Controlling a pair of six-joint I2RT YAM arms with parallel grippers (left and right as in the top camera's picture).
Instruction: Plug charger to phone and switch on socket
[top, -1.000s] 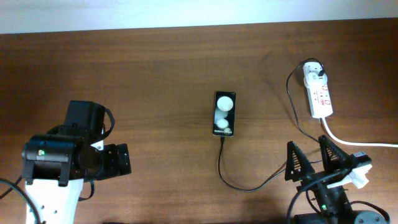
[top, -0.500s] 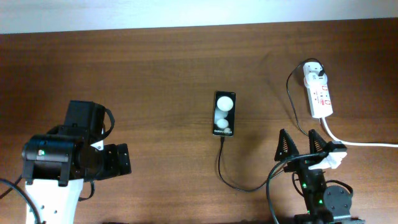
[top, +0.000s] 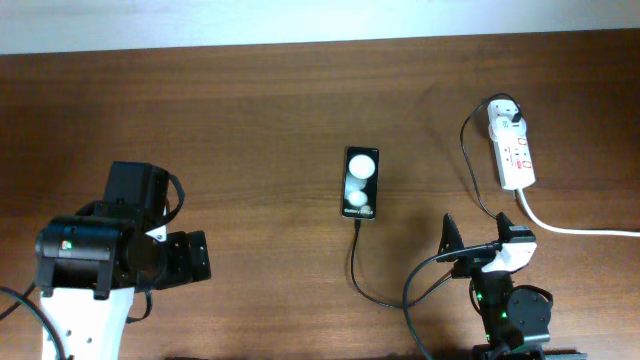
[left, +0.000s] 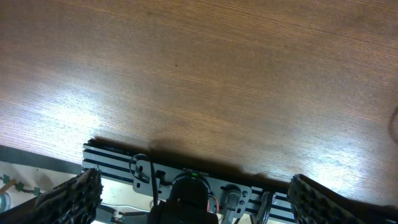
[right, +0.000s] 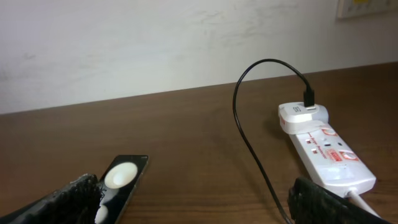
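The phone (top: 361, 183) sits centre with the charger (top: 372, 290) seemingly plugged in from the socket (top: 514, 150) upper right; left gripper (top: 185, 258) and right gripper (top: 474, 232) gape empty below, likely free for the switch.

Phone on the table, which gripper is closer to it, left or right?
Right. The right gripper is just beyond the phone's near end, toward its right; the left gripper is farther off, at the phone's left.

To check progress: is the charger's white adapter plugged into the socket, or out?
In. The white adapter sits seated on the far end of the socket, and the black cable loops up from it.
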